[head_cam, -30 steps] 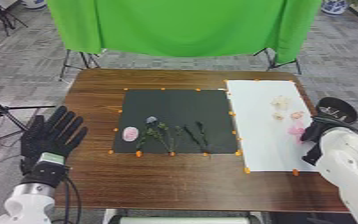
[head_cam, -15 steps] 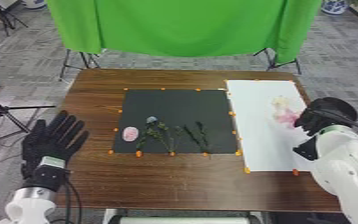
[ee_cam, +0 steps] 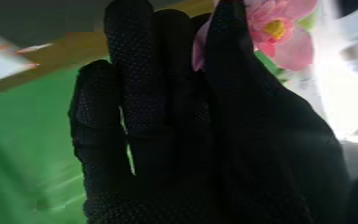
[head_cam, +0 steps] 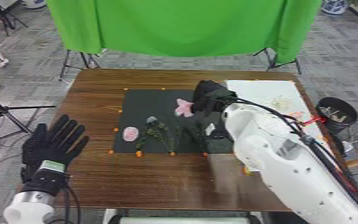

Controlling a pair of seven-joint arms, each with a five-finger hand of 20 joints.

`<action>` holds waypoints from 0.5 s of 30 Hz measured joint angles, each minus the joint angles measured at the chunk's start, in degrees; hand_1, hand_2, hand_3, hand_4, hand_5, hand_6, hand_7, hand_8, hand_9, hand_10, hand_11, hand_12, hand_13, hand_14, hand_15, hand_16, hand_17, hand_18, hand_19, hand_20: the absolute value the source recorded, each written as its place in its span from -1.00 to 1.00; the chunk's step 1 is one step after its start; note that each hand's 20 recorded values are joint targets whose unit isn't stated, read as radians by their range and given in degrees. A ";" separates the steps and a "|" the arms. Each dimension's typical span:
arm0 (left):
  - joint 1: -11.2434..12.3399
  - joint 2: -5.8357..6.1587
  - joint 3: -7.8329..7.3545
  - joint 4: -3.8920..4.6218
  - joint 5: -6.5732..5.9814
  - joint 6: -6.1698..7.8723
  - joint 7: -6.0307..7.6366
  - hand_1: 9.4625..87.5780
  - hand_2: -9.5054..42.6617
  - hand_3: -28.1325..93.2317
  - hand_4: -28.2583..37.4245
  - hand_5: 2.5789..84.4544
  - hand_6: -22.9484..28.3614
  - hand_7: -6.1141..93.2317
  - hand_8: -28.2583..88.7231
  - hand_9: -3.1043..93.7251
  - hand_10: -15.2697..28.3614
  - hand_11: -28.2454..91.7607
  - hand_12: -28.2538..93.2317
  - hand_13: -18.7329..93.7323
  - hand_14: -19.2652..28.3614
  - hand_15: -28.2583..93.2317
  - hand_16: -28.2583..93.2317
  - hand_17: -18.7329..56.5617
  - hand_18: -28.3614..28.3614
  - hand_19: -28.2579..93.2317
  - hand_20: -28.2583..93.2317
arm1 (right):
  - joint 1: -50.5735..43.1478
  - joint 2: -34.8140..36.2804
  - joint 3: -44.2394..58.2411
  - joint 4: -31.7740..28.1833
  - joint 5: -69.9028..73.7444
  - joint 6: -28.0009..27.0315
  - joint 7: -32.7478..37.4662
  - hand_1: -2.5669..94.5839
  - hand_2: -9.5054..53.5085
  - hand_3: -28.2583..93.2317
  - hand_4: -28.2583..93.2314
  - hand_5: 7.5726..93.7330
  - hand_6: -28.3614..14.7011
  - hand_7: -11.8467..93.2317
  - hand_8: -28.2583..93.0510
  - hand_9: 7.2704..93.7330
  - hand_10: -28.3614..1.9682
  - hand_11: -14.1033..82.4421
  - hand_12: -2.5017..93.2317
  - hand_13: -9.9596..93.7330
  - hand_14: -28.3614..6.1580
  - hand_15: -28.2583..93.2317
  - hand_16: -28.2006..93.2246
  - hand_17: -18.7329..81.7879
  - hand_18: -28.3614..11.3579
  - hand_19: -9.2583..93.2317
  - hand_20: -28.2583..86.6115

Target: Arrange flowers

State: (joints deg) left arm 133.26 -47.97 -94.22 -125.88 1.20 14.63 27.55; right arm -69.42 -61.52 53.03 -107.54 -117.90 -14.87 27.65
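In the head view my right hand (head_cam: 213,97) is over the upper right of the black sheet (head_cam: 144,102), pinching a pink flower (head_cam: 183,107) that sticks out on its left side. In the right wrist view the pink flower (ee_cam: 276,31) with a yellow centre is held between the thumb and fingers of my right hand (ee_cam: 162,100). Green stems (head_cam: 168,137), a bluish bloom (head_cam: 151,120) and a pink oval piece (head_cam: 130,133) lie on the black sheet. My left hand (head_cam: 51,145) is held open above the table's left edge.
A white sheet (head_cam: 246,86) with pale flowers (head_cam: 282,103) lies on the right, partly under my right arm. Orange markers line both sheets. A black bin (head_cam: 337,111) stands beyond the table's right edge. A green cloth (head_cam: 184,27) hangs past the far edge.
My right hand has swung left from the white sheet to above the black sheet, and the pink flower has come along with it. The left hand stays in place.
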 measured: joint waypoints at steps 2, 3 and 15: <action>-0.13 0.08 0.13 0.00 0.00 0.04 -0.01 -0.52 -0.19 0.66 -1.00 -0.05 0.26 -0.58 -0.67 -0.21 0.42 -0.21 -0.35 -0.23 0.49 0.06 -0.64 -0.71 0.55 0.11 -0.41 | 2.27 -2.07 -2.45 0.66 -0.23 -0.91 -0.62 0.23 -0.74 0.55 -1.00 0.56 0.34 -0.44 -0.54 0.70 0.17 -0.48 -0.49 0.58 0.11 0.06 -0.09 0.05 -0.65 0.76 0.05; -0.13 0.13 0.13 -0.01 0.00 0.08 0.00 -0.51 -0.19 0.66 -1.00 -0.05 0.26 -0.58 -0.67 -0.21 0.42 -0.21 -0.35 -0.23 0.49 0.06 -0.64 -0.71 0.55 0.11 -0.41 | 3.30 -3.08 -3.37 1.19 -0.30 -1.83 -1.20 0.23 -0.74 0.55 -1.00 0.56 0.34 -0.44 -0.54 0.70 0.17 -0.48 -0.49 0.58 0.11 0.06 -0.09 0.05 -0.65 0.76 0.05; -1.06 1.13 0.49 0.18 0.00 0.61 -0.47 -0.51 -0.19 0.66 -1.00 -0.04 0.26 -0.58 -0.67 -0.21 0.42 -0.21 -0.35 -0.23 0.50 0.06 -0.64 -0.71 0.55 0.11 -0.41 | 12.25 -8.88 -12.94 11.24 -3.93 -6.54 -4.48 0.24 -0.77 0.57 -1.00 0.56 0.34 -0.42 -0.55 0.68 0.15 -0.50 -0.48 0.58 0.15 0.04 -0.04 0.05 -0.65 0.75 0.07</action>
State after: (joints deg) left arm 132.20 -46.84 -93.73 -125.71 1.20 15.24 27.08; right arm -57.17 -70.40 40.10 -96.30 -121.83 -21.41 23.17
